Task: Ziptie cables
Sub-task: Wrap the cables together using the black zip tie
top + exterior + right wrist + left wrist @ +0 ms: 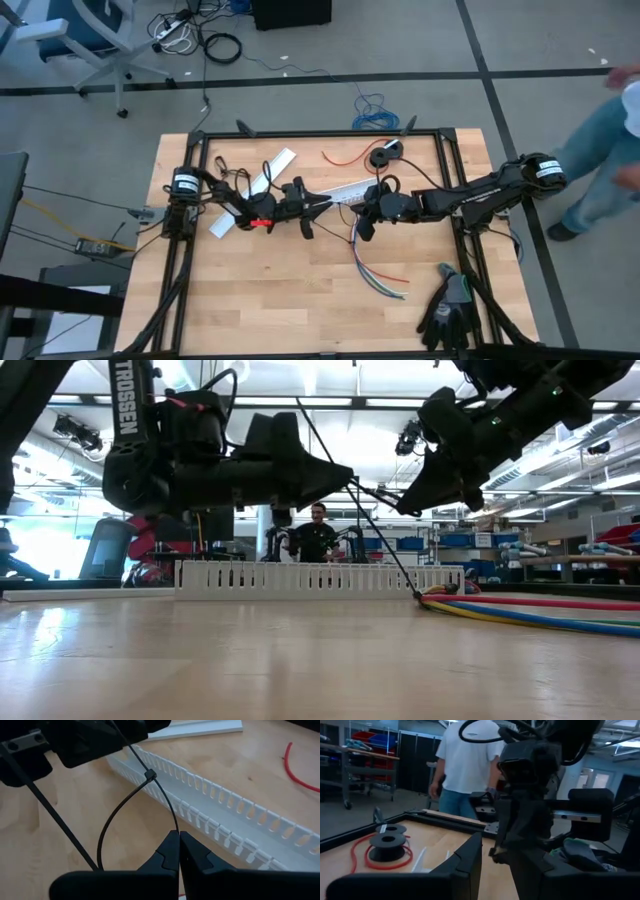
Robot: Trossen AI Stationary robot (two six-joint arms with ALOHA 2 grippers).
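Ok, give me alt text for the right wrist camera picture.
The right tool, shut, pinches a black zip tie looped above a wooden table. The left tool holds nothing yet. A white slotted cable duct lies behind, and a thin red wire.

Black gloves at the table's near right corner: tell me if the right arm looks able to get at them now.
Probably not right now: the right pincer is shut on the zip tie loop at mid-table. The gloves lie uncovered, so once it lets go the way looks free.
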